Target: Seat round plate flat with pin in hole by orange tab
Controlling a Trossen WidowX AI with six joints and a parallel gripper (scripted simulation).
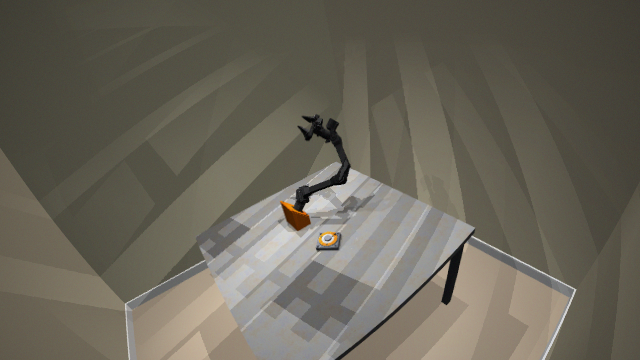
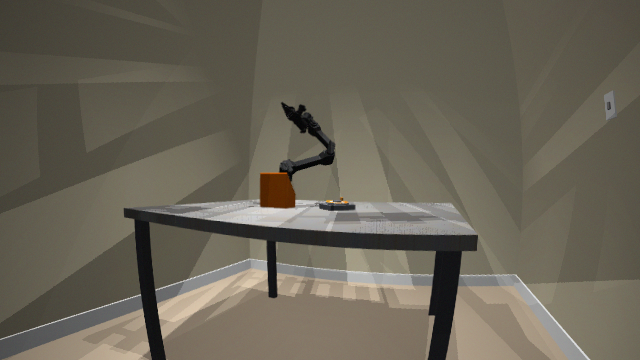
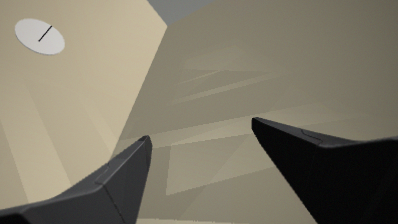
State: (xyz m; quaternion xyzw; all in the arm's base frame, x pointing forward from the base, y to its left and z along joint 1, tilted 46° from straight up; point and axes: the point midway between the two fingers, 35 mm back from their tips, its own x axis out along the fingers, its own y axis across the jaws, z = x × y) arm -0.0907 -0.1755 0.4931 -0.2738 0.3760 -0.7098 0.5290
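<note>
The round plate [image 1: 328,244] [image 2: 330,202], orange with a pale inner ring, sits around the grey post [image 1: 328,238] on the dark square base [image 1: 327,248] [image 2: 337,207]. In the exterior view a small orange bit [image 2: 342,199] stands up at the plate's right side; it looks like the tab. The pin and the hole are too small to make out, and the plate's exact tilt cannot be told. My gripper [image 1: 300,122] [image 2: 283,104] [image 3: 202,131] is open and empty, high above the table and far from the plate, pointing away from it.
An orange block [image 1: 296,218] [image 2: 276,190] stands on the table [image 1: 400,235] [image 2: 200,220] at the arm's foot, a little to the left of the base. The black arm [image 1: 324,186] [image 2: 310,162] rises from there. The wrist view shows walls and a white disc [image 3: 35,40].
</note>
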